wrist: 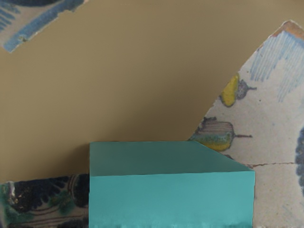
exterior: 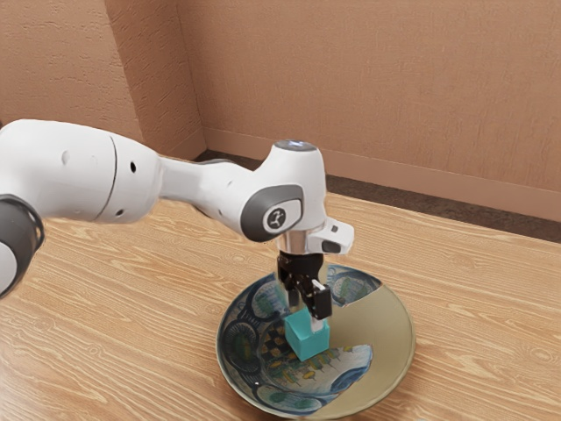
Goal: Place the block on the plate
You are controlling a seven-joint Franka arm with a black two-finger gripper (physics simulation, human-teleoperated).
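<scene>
In the exterior view, the white arm [exterior: 294,189] is reaching in from the exterior view's left, and its black gripper [exterior: 306,317] is pointing down over the middle of the plate [exterior: 401,346]. The teal block [exterior: 307,338] is sitting low at the jaws, near the plate's centre and well inside its rim all round. Whether the jaws are gripping the block or standing open around it, one cannot tell, nor whether its underside is touching the plate. The plate is lying on the wood-grained worktop [exterior: 131,333], with a plain tan section spreading toward the exterior view's right rim and dark blue patterning running along the exterior view's left rim. Beyond the worktop's far edge, a brownish wall [exterior: 377,96] is rising. In the wrist view, the block is showing close under the hand, with the tan surface, some yellow fruit-like motifs and a thin crack line appearing around it
</scene>
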